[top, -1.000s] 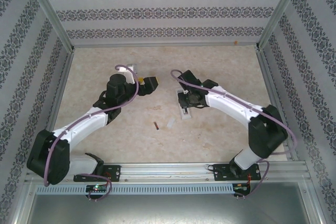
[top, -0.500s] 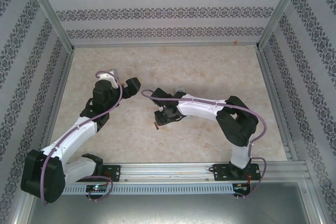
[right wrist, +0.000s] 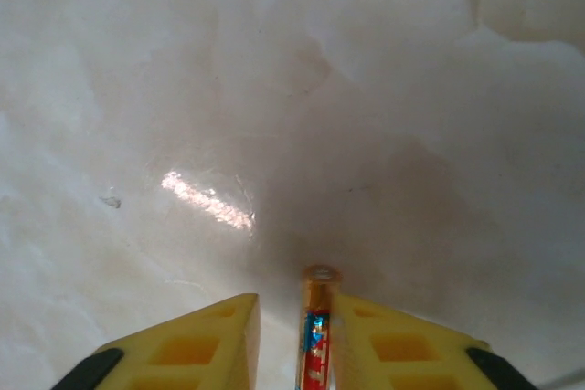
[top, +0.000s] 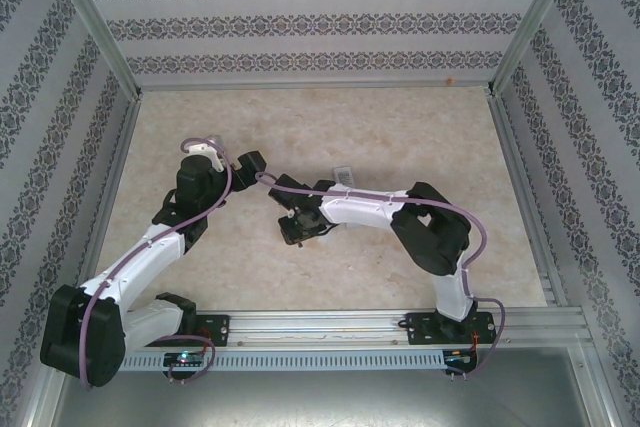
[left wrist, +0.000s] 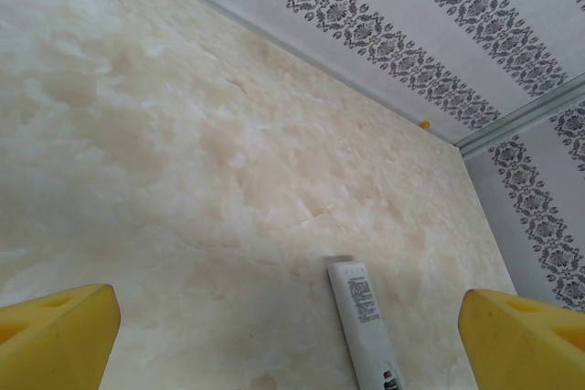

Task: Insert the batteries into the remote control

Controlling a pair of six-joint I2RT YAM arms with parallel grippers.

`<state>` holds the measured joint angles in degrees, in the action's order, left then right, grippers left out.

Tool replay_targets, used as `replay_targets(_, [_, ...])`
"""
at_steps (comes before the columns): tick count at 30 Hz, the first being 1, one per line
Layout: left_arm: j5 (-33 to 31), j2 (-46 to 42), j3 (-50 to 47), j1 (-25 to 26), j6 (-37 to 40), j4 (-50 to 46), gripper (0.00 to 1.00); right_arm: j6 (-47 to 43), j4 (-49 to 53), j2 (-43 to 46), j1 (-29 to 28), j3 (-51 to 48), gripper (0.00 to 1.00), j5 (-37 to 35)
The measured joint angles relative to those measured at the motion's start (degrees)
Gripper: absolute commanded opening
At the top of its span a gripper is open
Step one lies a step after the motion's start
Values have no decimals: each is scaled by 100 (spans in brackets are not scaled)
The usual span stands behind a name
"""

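Note:
A white remote (left wrist: 364, 321) lies back side up on the marble table, printed label showing and a dark opening at its near end. In the top view the remote (top: 344, 176) sits just behind my right forearm. My left gripper (left wrist: 288, 344) hovers short of it, wide open with nothing between its fingers (left wrist: 57, 335). It is also in the top view, where the left gripper (top: 251, 162) stands left of the remote. My right gripper (right wrist: 294, 317) is down at the table around one battery (right wrist: 316, 331), coppery-ended with a red label. The battery rests against the right finger (right wrist: 402, 344), with a gap to the other. In the top view this right gripper (top: 296, 229) is at table centre.
Patterned walls and aluminium rails (top: 110, 57) enclose the table (top: 420, 127) on three sides. My right forearm (top: 365, 209) stretches across the middle, close to the left gripper. A small orange dot (left wrist: 425, 124) marks the far wall's foot.
My right arm swung left from the remote and came down around the battery. My left gripper drew back to the left, away from the middle.

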<state>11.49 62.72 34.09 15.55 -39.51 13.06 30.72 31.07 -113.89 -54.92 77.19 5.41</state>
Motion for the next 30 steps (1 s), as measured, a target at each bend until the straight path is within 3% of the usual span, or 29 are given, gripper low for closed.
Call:
replay_targets(3, [0, 0, -46, -26, -11, -2, 96, 7, 0, -120, -11, 24, 17, -52])
replay_targets(11, [22, 9, -61, -31, -153, 24, 96, 46, 66, -92, -44, 68, 12, -149])
replay_targets(16, [254, 96, -59, -31, -151, 35, 96, 70, -7, 496, 133, -205, 11, -168])
replay_targets(23, [1176, 595, -33, -28, -109, 518, 99, 109, -345, 2081, 1038, -815, 12, -216])
replay_targets(30, [1947, 1185, 70, 17, -177, 960, 100, 44, -525, 2439, 1725, -1480, 12, -520])
